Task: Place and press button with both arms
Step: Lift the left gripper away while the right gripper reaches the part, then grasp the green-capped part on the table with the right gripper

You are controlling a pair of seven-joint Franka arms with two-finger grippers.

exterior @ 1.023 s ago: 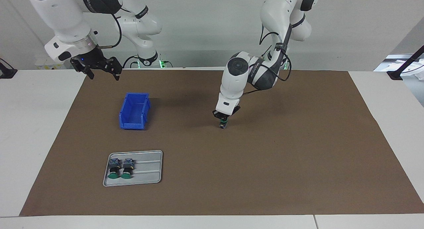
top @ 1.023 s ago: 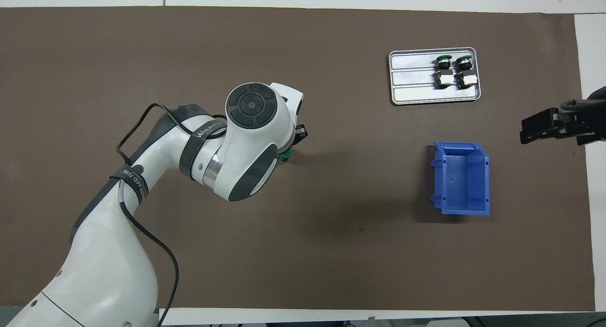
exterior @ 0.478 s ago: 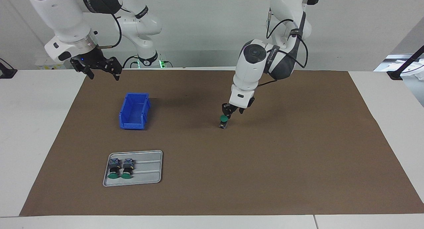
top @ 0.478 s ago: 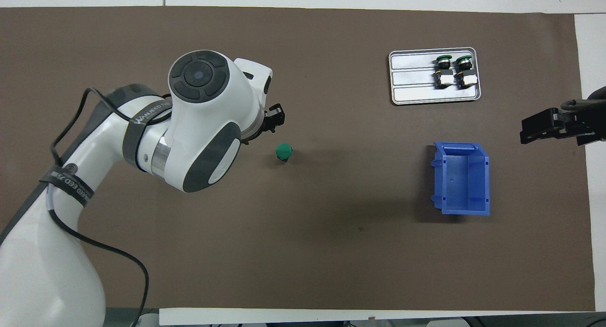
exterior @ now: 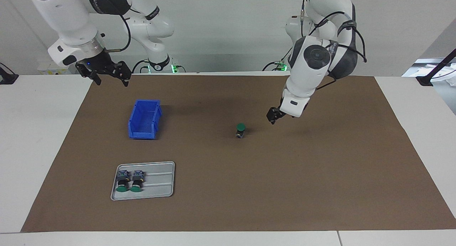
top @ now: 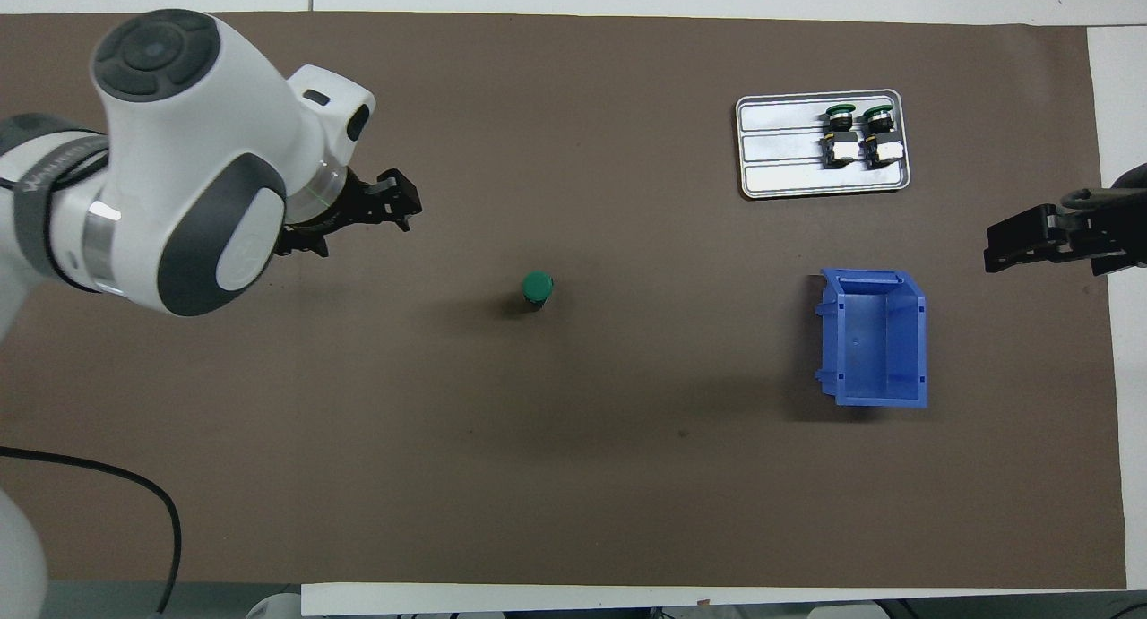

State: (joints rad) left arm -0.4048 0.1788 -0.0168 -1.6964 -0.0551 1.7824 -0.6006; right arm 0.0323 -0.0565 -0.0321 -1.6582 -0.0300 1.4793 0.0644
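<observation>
Only faint lettering shows: a dark strap around the left arm (top: 40,184) carries small white print, too tiny to read. Nothing else bears legible text.

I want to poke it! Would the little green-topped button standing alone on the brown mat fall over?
Probably yes. The small green-capped push-button with a black body stands upright on its narrow end, cap on top, so a sideways poke would likely tip it. Its round body might then roll. It looks hard rather than squishy, and nothing is holding it.
</observation>
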